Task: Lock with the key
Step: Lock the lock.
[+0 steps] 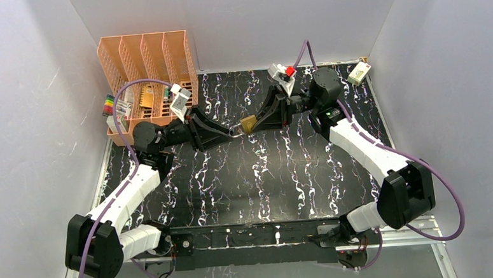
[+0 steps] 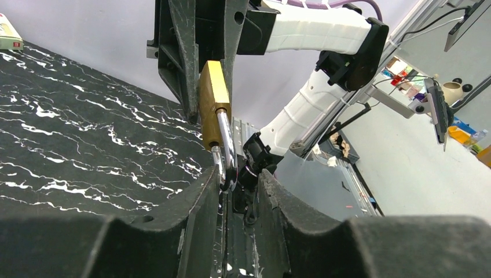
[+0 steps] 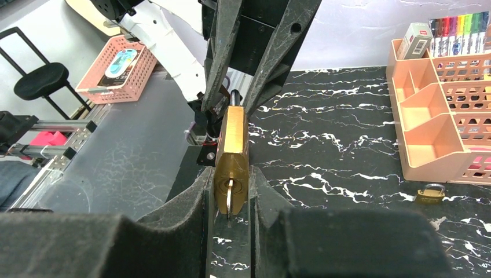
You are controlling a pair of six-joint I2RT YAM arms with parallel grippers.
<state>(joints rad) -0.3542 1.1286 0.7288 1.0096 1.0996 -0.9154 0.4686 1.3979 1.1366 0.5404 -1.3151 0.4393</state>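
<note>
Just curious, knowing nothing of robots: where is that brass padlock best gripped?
Across the broad flat faces of the brass padlock, from the keyhole end, as the right gripper does: they are parallel, leaving the shackle for the left gripper.

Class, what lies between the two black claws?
A gold brass padlock, gripped by the right claw only, seen in the top external view.
</note>
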